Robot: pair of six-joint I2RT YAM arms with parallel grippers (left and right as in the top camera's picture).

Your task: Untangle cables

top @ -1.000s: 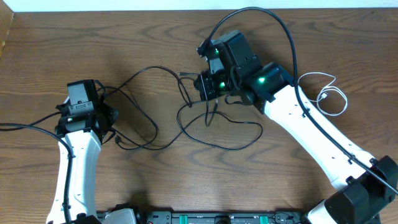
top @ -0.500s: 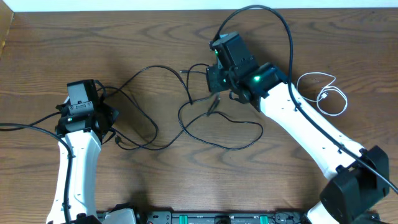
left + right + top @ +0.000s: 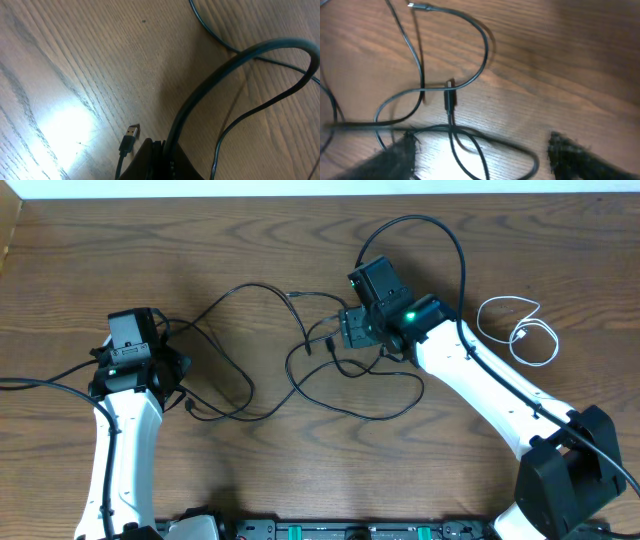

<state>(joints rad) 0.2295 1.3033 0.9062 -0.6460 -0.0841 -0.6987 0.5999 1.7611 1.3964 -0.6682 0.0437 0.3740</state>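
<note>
The right gripper [image 3: 480, 150] is holding its two dark, blurred fingers [image 3: 395, 157] wide apart, gripping nothing, low over the brown wood-grain table [image 3: 200, 240]. On the wood between them a small black plug [image 3: 449, 97] is lying, its cord running down toward the camera and crossing another strand. Farther off, a slim silver-tipped plug [image 3: 417, 6] is resting at the end of a curving line.

The left gripper [image 3: 156, 152] is showing its jaws pressed together. A dark cord [image 3: 210, 85] is arcing up from right beside the tip (it looks thick mainly because it sits so close to the lens). From this tight view I cannot tell whether it is caught in the jaws. Just beside the tip, a black USB plug with a bare metal end [image 3: 131, 134] is lying flat on the table.

From overhead, the thin black cables [image 3: 300, 375] are sprawling in loose, overlapping loops across the middle of the table, reaching from the left gripper to the right one, which is hanging over the right end of the tangle. The thin white cable [image 3: 520, 330] is lying coiled in a small loop of its own at the right, beyond the white right arm [image 3: 480, 390] and well apart from the black strands.
</note>
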